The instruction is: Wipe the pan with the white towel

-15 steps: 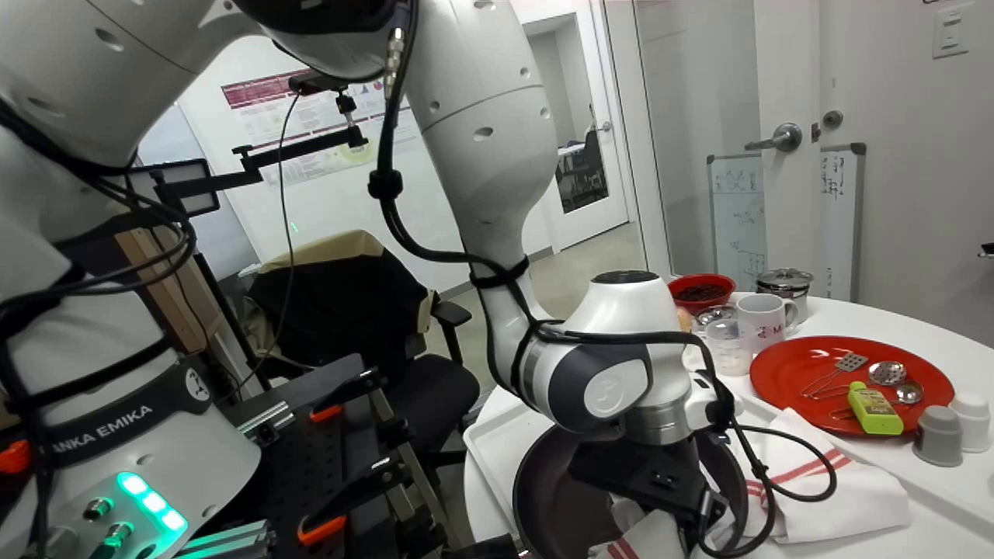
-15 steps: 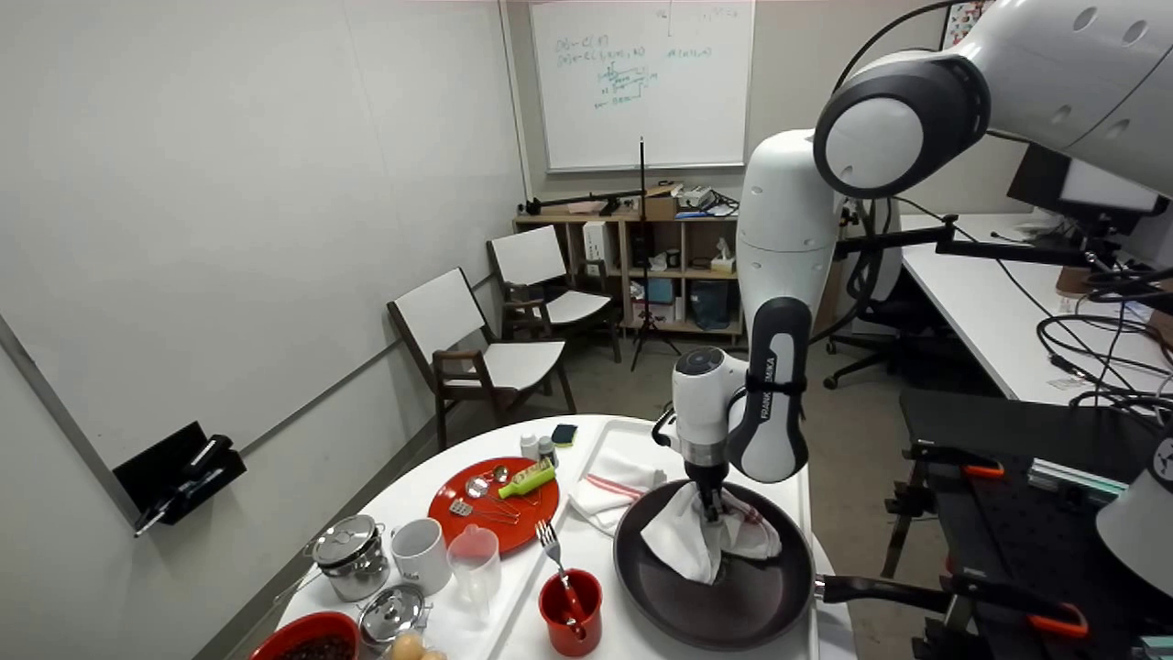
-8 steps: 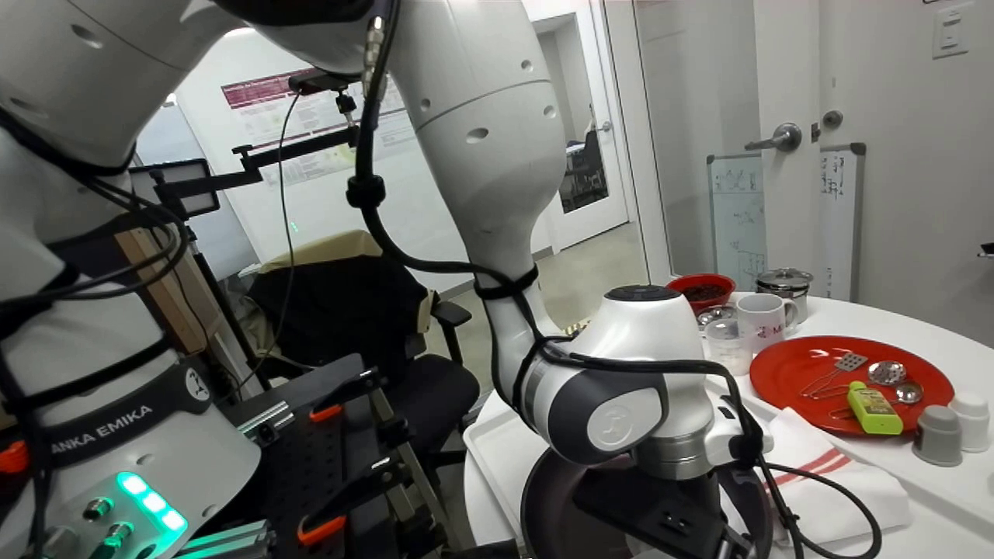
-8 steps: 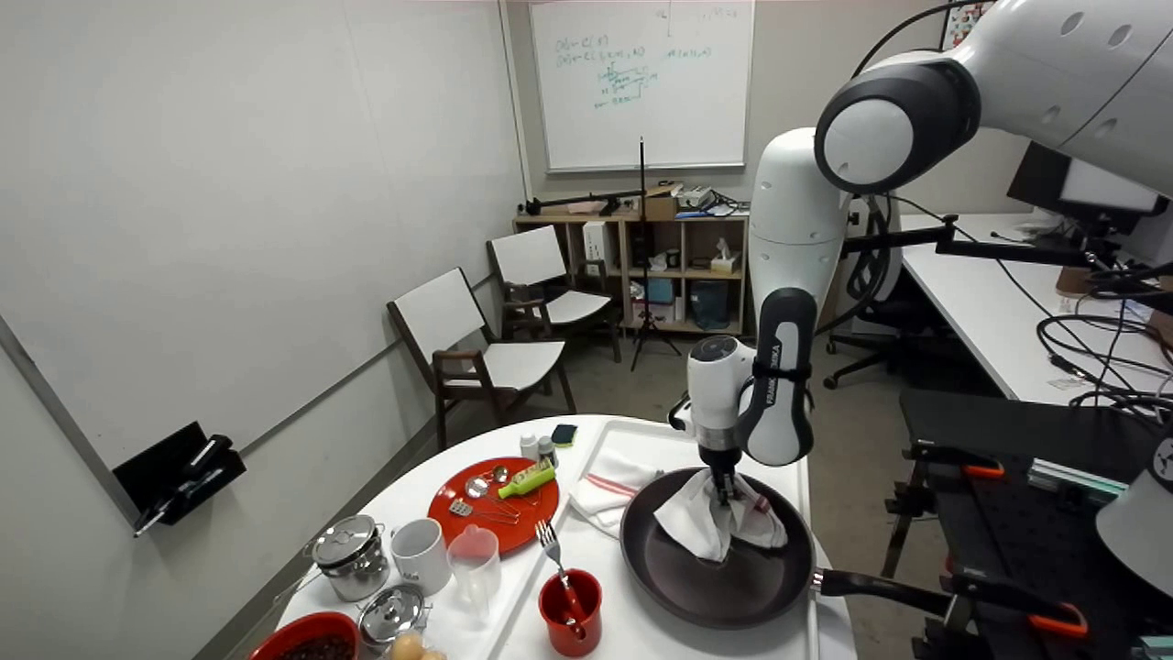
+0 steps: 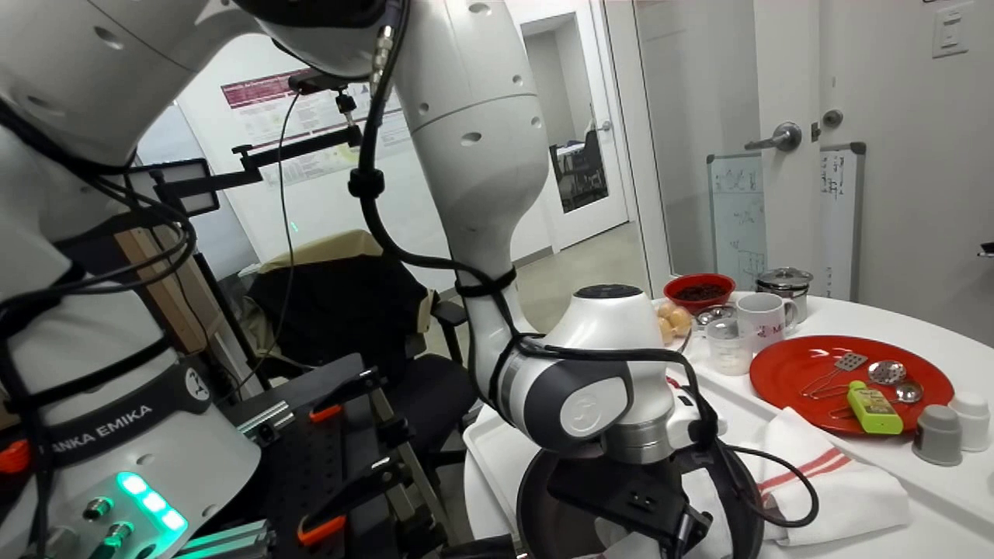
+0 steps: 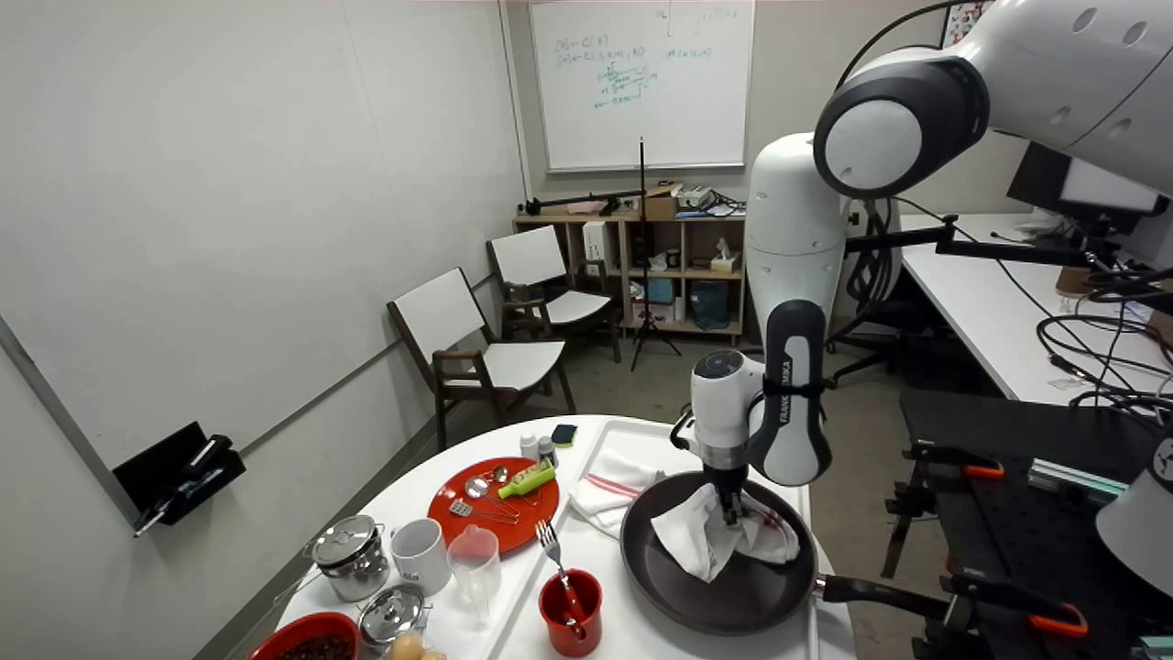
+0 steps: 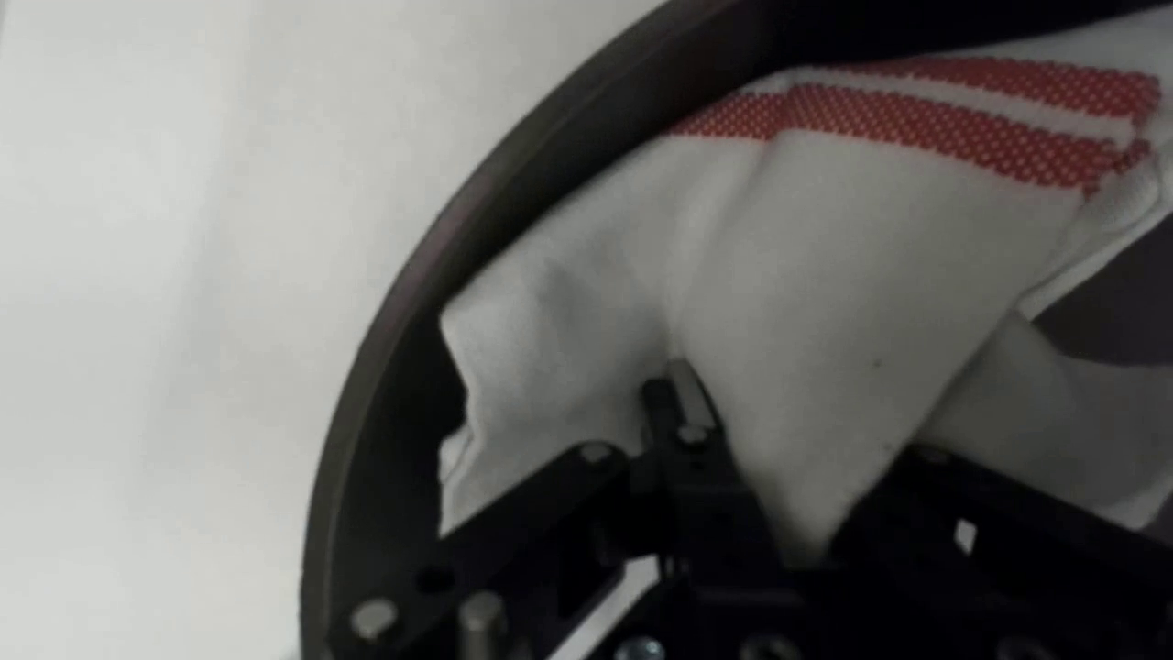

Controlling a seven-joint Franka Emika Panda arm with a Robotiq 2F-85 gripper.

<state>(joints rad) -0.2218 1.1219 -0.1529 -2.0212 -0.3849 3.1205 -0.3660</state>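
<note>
Exterior view, end effector [image 6: 730, 518] pinching white towel [image 6: 692, 539] in pan [image 6: 710, 600], round white table [image 6: 408, 500], chairs [image 6: 522, 363], whiteboard [image 6: 683, 115]

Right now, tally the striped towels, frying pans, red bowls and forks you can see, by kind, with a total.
Striped towels: 2, gripped towel and loose towel
Frying pan: 1
Red bowl: 1
Fork: 1
Total: 5

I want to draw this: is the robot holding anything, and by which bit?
Yes: the white towel, pinched in the jaws by a bunched-up fold of its plain white part.
</note>
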